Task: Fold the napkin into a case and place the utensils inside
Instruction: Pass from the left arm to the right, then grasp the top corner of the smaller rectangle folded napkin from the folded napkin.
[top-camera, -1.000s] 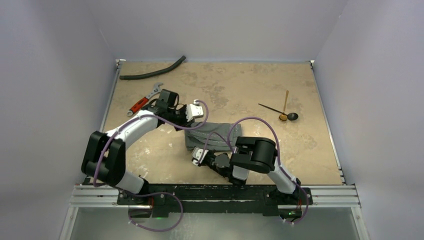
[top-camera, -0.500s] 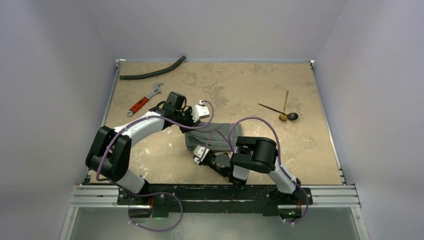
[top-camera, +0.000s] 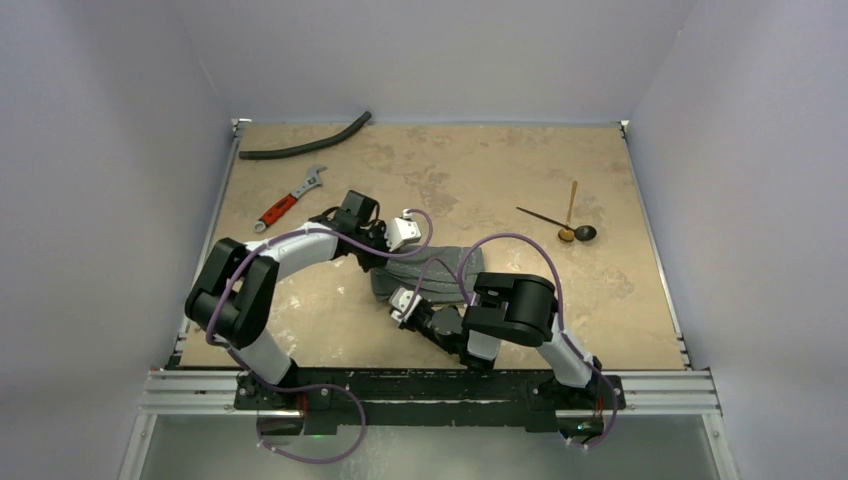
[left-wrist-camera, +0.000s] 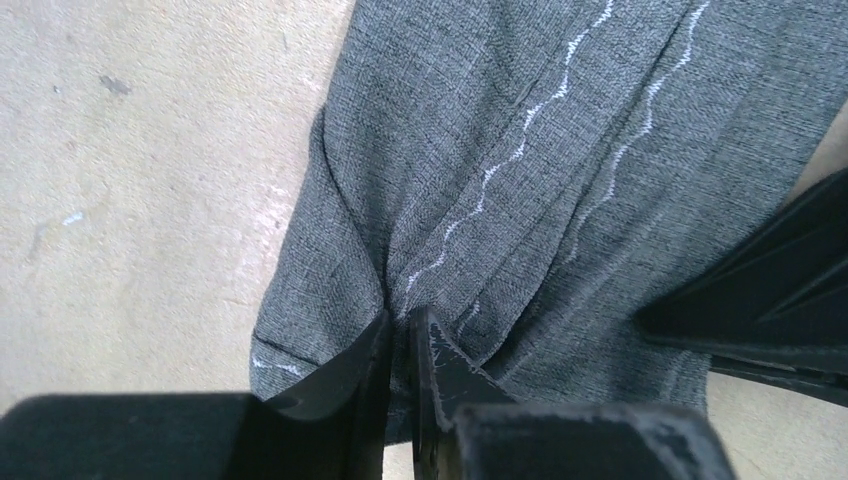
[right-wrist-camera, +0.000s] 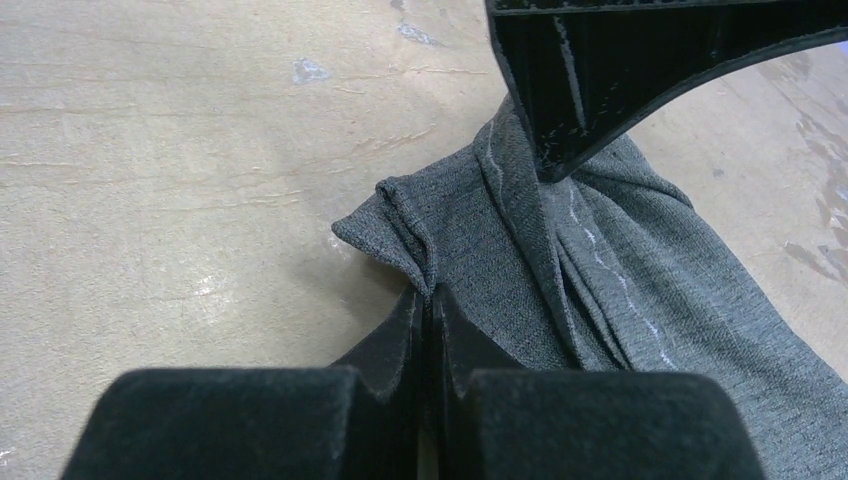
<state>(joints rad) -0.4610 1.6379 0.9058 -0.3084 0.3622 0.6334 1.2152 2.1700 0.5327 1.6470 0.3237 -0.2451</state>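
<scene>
Both grippers clamped on the grey napkin, just at 6 o'clock of table centre.

Left gripper (left-wrist-camera: 400, 325) with jaws nearly together, a ridge of napkin (left-wrist-camera: 520, 150) pinched between them beside the wavy stitched hem lines, at the cloth's 11 o'clock edge. Right gripper (right-wrist-camera: 430, 295) closed tight on a puckered corner at the cloth's 7 o'clock end. Napkin bunched lengthwise on the table (top-camera: 480, 170). Utensils (top-camera: 572, 228) well apart at 2 o'clock, bowl ends close together. Wrench (top-camera: 290, 200) and hose (top-camera: 305, 143) off at 10 o'clock.
</scene>
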